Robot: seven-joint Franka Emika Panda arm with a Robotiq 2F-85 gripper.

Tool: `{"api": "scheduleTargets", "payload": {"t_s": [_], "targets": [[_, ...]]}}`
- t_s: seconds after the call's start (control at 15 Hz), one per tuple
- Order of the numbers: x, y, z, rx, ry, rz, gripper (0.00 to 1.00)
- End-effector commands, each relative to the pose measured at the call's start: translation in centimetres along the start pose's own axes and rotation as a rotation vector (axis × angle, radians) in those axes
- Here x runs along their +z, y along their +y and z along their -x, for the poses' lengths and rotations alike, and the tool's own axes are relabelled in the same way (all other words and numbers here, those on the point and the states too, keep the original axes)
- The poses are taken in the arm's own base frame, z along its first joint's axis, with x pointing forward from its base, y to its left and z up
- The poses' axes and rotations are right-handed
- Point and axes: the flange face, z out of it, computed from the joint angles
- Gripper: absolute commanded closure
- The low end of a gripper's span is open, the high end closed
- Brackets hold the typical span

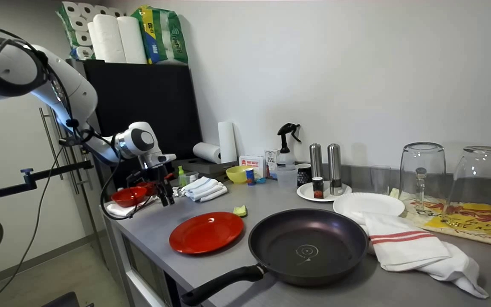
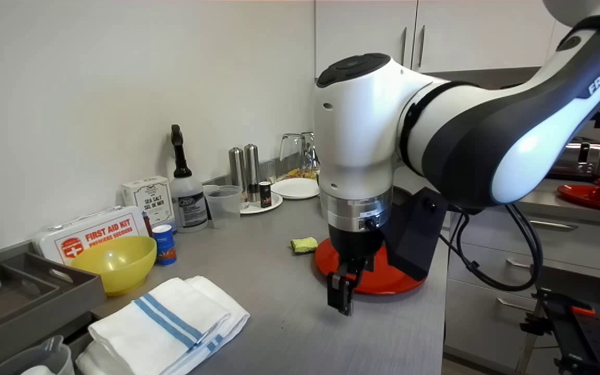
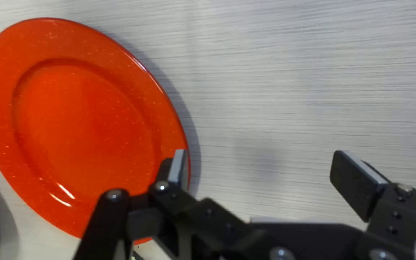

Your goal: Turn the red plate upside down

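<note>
The red plate (image 1: 206, 232) is glossy and round and lies flat on the grey counter, with its shallow hollow face up. It also shows in an exterior view (image 2: 391, 273), partly hidden behind the arm and gripper. In the wrist view the red plate (image 3: 81, 122) fills the left side. My gripper (image 3: 260, 166) is open and empty, with counter surface between its fingers. One finger overlaps the plate's edge in the wrist view. The gripper also shows in both exterior views (image 1: 167, 200) (image 2: 341, 301), pointing down above the counter beside the plate, apart from it.
A black frying pan (image 1: 308, 251) stands close beside the plate, its handle (image 1: 224, 283) toward the counter's front edge. A yellow-green sponge (image 1: 240, 210) lies by the plate's rim. Folded white towels (image 2: 162, 323), a yellow bowl (image 2: 120, 263) and a red bowl (image 1: 129, 197) are nearby.
</note>
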Motion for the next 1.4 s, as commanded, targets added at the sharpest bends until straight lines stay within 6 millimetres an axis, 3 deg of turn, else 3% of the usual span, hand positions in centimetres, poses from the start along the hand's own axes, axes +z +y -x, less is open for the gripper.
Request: {"api": "scheduleTargets", "payload": {"t_s": [0.0,0.4,0.93,1.33], "targets": [[-1.8,0.5,-1.1,-0.006,0.015,0.024,0.0],[-3.3,1.7,-2.0,0.022,0.035,0.06,0.0],[-0.7,1.6,-2.0,-0.03,0.052,0.159,0.0],[2.7,1.4,-2.1,-0.005,0.022,0.172,0.0]]}}
